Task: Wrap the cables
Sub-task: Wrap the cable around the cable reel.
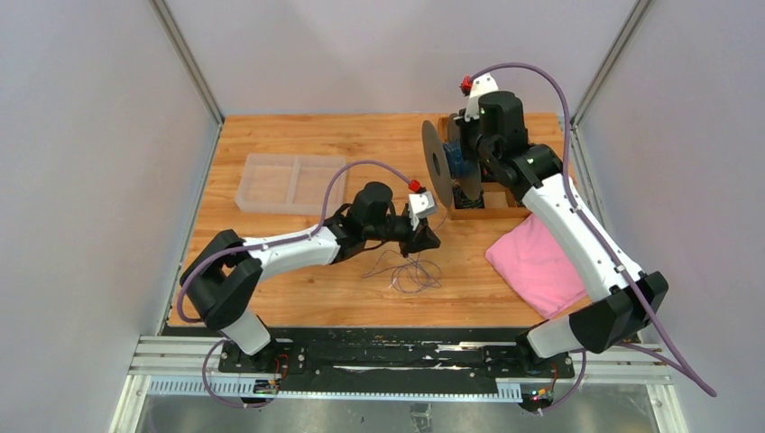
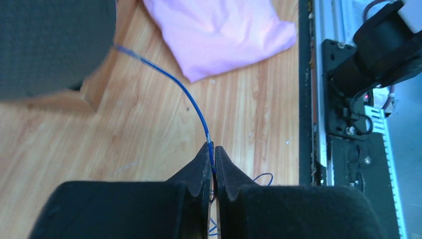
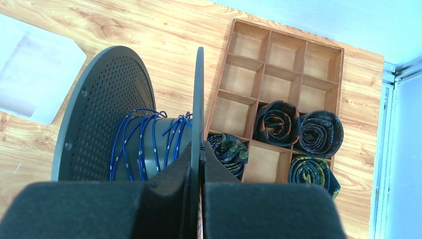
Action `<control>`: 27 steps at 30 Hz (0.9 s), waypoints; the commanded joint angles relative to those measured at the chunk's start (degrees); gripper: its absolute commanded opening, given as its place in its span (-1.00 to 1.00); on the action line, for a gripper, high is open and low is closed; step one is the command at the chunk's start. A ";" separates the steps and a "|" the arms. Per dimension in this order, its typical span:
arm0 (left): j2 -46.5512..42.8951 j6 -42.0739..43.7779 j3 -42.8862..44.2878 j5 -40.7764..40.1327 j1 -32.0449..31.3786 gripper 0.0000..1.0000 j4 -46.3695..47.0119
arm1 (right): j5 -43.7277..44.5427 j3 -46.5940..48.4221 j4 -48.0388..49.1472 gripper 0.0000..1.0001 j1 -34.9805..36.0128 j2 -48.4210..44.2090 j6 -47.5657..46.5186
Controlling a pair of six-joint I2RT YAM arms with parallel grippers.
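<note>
Two grippers: the left gripper and the right gripper. One spool with two round flanges, centre left of the right wrist view. One blue cable, as far as its tangled loops allow a count. One pink cushion, lower right of the top view. One clear tray of two compartments, upper left. One wooden box of twelve cells, holding four fabric rolls.

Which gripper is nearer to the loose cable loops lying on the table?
Left. The left gripper pinches the cable right beside the loose loops. The right gripper sits farther back, clamped on the flange of the spool.
</note>
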 commanded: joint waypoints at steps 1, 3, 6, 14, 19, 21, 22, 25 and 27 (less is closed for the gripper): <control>-4.41 2.64 7.16 1.31 -0.68 -0.85 -8.80 | 1.99 -1.46 5.49 -0.99 -0.55 -0.36 0.05; -4.73 4.28 11.39 1.66 -0.65 -0.86 -14.61 | 2.05 -2.95 6.20 -0.99 -0.47 -0.30 -0.17; -3.85 6.76 18.33 0.93 -0.64 -0.88 -23.67 | 2.21 -4.85 7.09 -0.99 0.04 -0.41 -0.84; -0.50 10.29 32.12 -3.64 0.02 -0.89 -40.71 | 2.60 -9.77 9.64 -0.99 1.55 -2.22 -3.75; 0.33 10.45 37.50 -6.19 1.85 -0.89 -46.99 | 1.59 -13.91 11.43 -0.99 1.74 -4.59 -5.06; 0.59 10.27 39.11 -6.61 2.91 -0.88 -48.60 | 1.07 -15.22 12.15 -0.99 1.82 -5.26 -5.59; 0.78 10.28 39.82 -6.80 3.49 -0.87 -49.14 | 0.85 -15.69 12.31 -0.99 1.82 -5.56 -5.75; 1.31 10.43 41.95 -7.70 4.85 -0.82 -50.83 | -0.11 -16.86 12.76 -0.99 1.87 -6.05 -6.11; 2.03 10.84 43.57 -8.13 5.96 -0.81 -52.25 | -1.06 -17.38 12.88 -0.99 1.95 -6.30 -6.40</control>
